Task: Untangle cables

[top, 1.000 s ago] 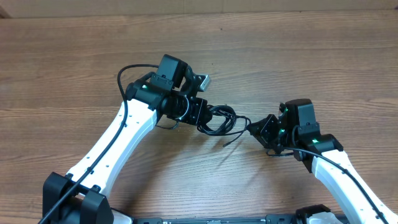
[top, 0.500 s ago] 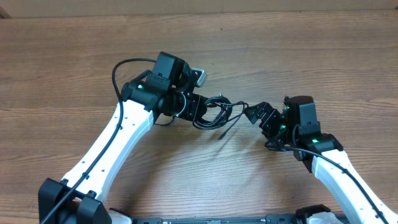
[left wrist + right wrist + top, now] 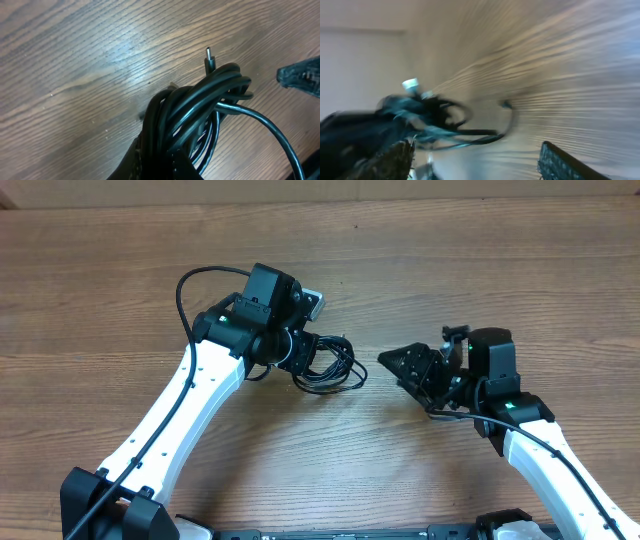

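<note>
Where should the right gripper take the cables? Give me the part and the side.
Take the loose loop on the right edge of the cables, coming from the right. The open right gripper faces that edge with bare table between. The loop stands out from the tight coil, so the fingers could probably close on one strand alone. The left gripper clamps the coil's other side.

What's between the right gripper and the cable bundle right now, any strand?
Only bare table: in the overhead view a short stretch of wood separates the open right gripper from the cables bunched in the left gripper. No strand bridges it.
</note>
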